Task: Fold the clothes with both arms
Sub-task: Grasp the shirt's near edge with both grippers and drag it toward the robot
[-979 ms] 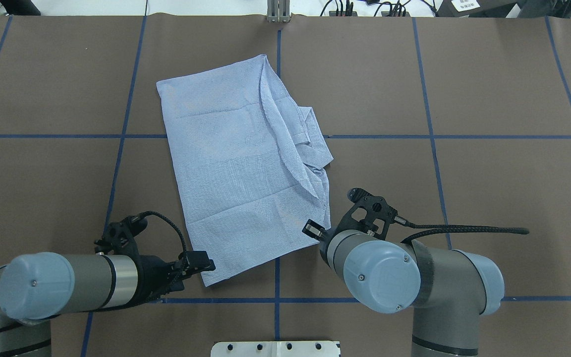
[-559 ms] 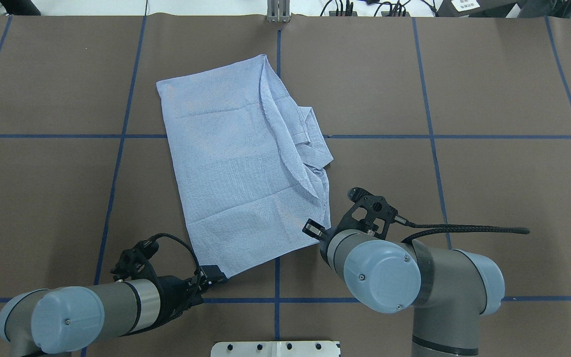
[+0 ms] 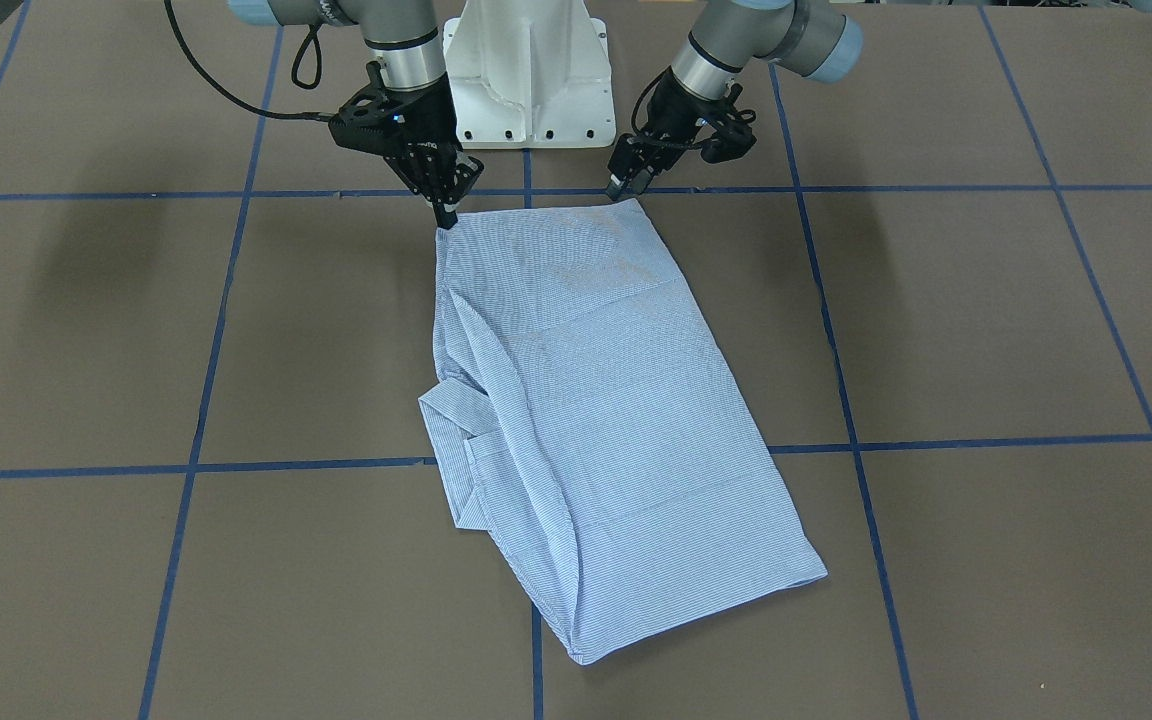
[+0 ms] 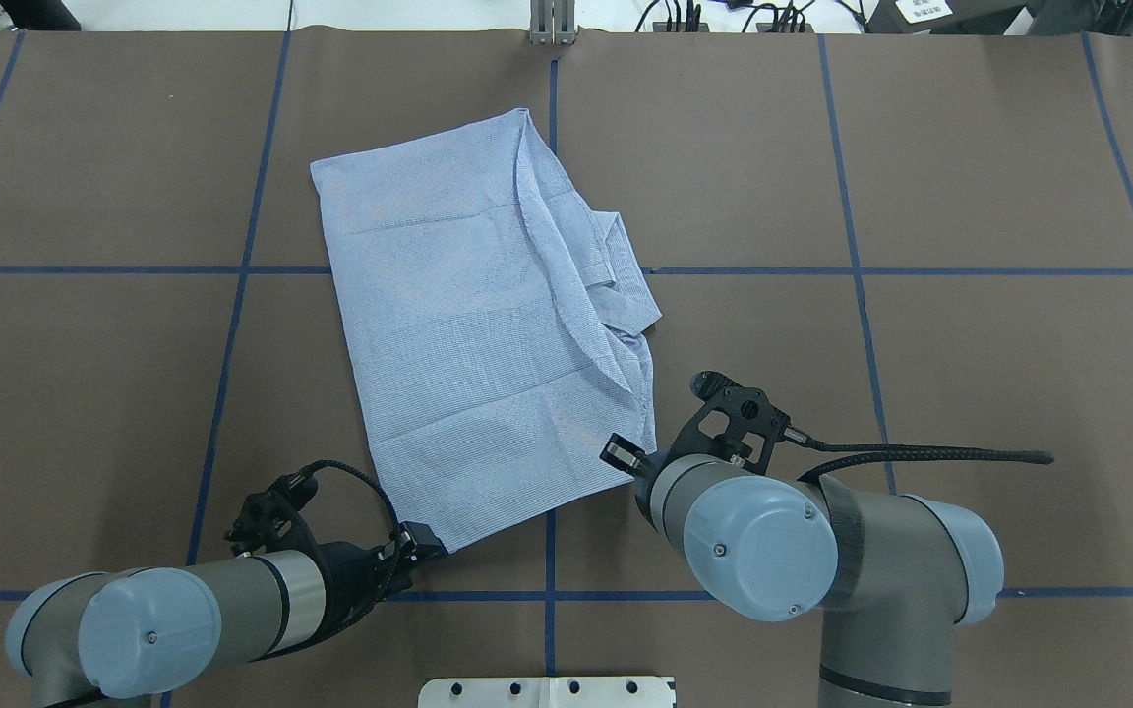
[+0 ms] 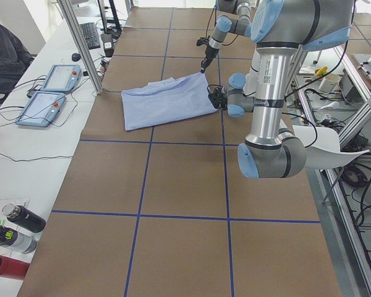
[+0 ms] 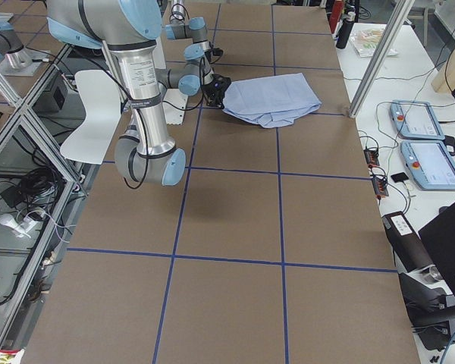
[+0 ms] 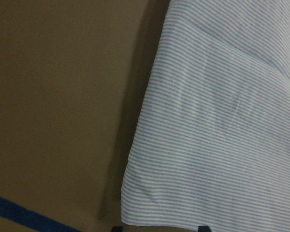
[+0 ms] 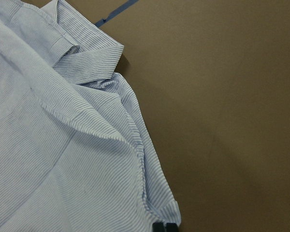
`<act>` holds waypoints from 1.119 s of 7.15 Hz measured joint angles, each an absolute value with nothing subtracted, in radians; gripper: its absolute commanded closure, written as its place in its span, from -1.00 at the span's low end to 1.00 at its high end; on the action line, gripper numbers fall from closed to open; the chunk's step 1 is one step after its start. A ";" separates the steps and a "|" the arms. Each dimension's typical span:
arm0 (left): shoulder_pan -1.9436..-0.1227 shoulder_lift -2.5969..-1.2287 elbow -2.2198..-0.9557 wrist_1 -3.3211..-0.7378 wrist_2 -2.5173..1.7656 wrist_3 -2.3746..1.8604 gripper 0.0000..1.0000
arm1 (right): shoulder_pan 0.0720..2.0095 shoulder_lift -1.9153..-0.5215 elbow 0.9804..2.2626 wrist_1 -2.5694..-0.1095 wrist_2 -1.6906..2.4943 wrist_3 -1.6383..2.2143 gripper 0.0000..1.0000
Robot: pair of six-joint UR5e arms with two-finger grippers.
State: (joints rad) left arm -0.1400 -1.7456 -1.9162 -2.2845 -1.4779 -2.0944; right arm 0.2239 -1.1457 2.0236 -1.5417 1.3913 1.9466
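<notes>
Both near corners of the striped shirt (image 4: 468, 344) on the table (image 4: 921, 197) are covered now. Our left hand (image 4: 421, 541) has pulled back, open astride the hem. Our right hand (image 3: 446, 215) seems pinched on its corner, so we judge the fold can start.

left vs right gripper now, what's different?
Left gripper is open, fingertips straddling the striped shirt's near corner; right gripper is pinched shut on the other near corner. Both grippers point steeply down. Both sit at the shirt's robot-side edge.
</notes>
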 measured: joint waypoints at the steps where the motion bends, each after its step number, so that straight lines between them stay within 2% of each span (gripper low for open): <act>1: -0.146 -1.745 -1.906 -2.284 -1.478 -2.091 -0.19 | 0.224 -1.147 2.024 -1.542 1.391 1.947 1.00; 3: -0.154 -1.744 -1.893 -2.284 -1.478 -2.086 -0.18 | 0.223 -1.144 2.024 -1.542 1.392 1.946 1.00; 5: -0.157 -1.746 -1.887 -2.284 -1.479 -2.073 0.15 | 0.223 -1.143 2.024 -1.542 1.391 1.946 1.00; 8: -0.158 -1.749 -1.885 -2.284 -1.480 -2.069 0.15 | 0.224 -1.149 2.026 -1.542 1.391 1.947 1.00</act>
State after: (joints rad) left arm -0.1579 -1.7489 -1.8854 -2.2841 -1.4803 -2.0693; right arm 0.2238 -1.1487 2.0264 -1.5417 1.3913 1.9466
